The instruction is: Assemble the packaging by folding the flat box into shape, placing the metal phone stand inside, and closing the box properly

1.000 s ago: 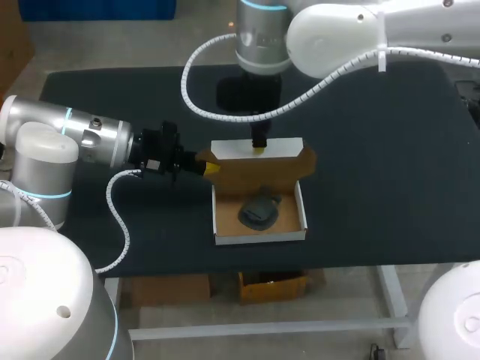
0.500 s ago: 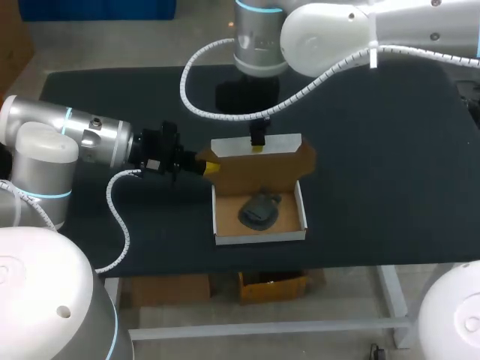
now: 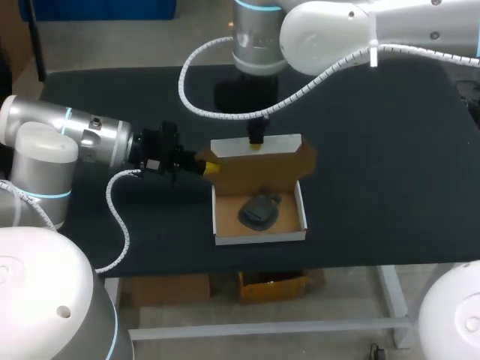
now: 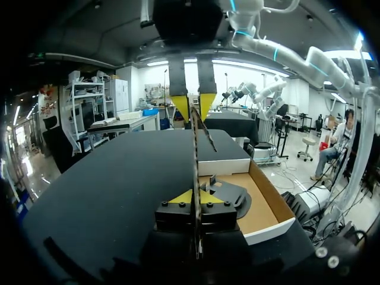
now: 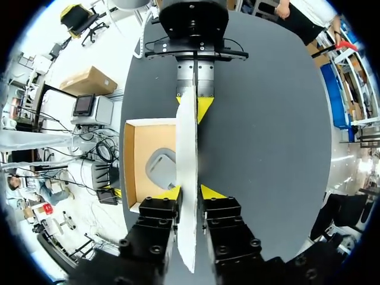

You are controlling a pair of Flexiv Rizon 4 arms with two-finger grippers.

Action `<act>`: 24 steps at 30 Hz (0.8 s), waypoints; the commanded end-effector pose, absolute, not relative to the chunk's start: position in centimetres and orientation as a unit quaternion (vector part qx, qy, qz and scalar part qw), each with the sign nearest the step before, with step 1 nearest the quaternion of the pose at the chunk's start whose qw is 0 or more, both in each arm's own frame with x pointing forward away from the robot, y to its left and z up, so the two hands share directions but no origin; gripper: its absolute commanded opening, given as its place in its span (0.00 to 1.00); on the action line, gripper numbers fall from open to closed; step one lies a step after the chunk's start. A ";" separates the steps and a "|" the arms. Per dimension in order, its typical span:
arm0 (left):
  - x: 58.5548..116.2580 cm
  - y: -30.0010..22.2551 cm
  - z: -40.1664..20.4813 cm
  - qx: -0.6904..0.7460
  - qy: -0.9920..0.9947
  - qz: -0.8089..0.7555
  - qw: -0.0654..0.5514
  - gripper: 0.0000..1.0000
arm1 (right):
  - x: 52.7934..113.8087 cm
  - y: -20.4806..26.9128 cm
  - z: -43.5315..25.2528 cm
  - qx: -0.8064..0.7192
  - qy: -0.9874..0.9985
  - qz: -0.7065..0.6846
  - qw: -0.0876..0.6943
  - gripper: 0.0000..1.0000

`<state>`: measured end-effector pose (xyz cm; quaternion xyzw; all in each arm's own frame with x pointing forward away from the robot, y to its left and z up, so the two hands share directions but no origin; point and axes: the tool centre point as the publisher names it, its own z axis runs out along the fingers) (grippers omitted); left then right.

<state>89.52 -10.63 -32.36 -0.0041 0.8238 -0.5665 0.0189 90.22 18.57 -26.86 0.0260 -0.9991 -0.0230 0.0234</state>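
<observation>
The cardboard box [image 3: 259,238] lies open on the black table with the dark metal phone stand [image 3: 259,211] lying in it. Its lid [image 3: 259,169] stands upright along the far side. My left gripper [image 3: 212,168] is shut on the lid's left end. In the left wrist view the lid's edge [image 4: 194,154] runs out from between its fingers [image 4: 195,197], with the stand [image 4: 228,193] beside it. My right gripper [image 3: 256,147] comes down from above, shut on the lid's top edge. In the right wrist view the white lid [image 5: 187,142] passes between its tips [image 5: 190,193], and my left gripper [image 5: 195,105] holds the far end.
The black tabletop [image 3: 390,165] lies bare around the box. My right arm's white cable [image 3: 196,105] loops over the table behind the lid.
My right arm has shifted slightly to the left, and its fingers have drawn in onto the lid's top edge. My left arm, the box and the stand have stayed put.
</observation>
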 end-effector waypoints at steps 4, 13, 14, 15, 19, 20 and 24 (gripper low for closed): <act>89.5 -10.6 -32.5 -0.003 0.824 -0.567 0.018 0.00 | 89.8 18.1 -25.1 0.024 -0.999 -0.040 0.014 1.00; 89.5 -10.6 -32.5 -0.003 0.824 -0.567 0.018 0.00 | 90.9 17.4 -22.2 -0.001 -0.998 -0.057 -0.007 1.00; 89.5 -10.6 -32.5 -0.003 0.824 -0.567 0.018 0.00 | 91.1 17.3 -21.9 -0.011 -0.998 -0.057 -0.011 1.00; 89.5 -10.6 -32.5 -0.003 0.824 -0.567 0.018 0.00 | 91.4 17.2 -21.7 -0.018 -0.998 -0.058 -0.014 1.00; 89.5 -10.6 -32.5 -0.003 0.824 -0.567 0.018 0.00 | 92.3 16.9 -20.8 -0.054 -0.996 -0.072 -0.022 1.00; 89.5 -10.6 -32.5 -0.003 0.824 -0.567 0.018 0.00 | 92.6 16.8 -20.5 -0.059 -0.995 -0.078 -0.023 1.00; 89.5 -10.6 -32.5 -0.003 0.824 -0.567 0.018 0.00 | 93.4 16.8 -19.9 -0.083 -0.993 -0.079 -0.025 1.00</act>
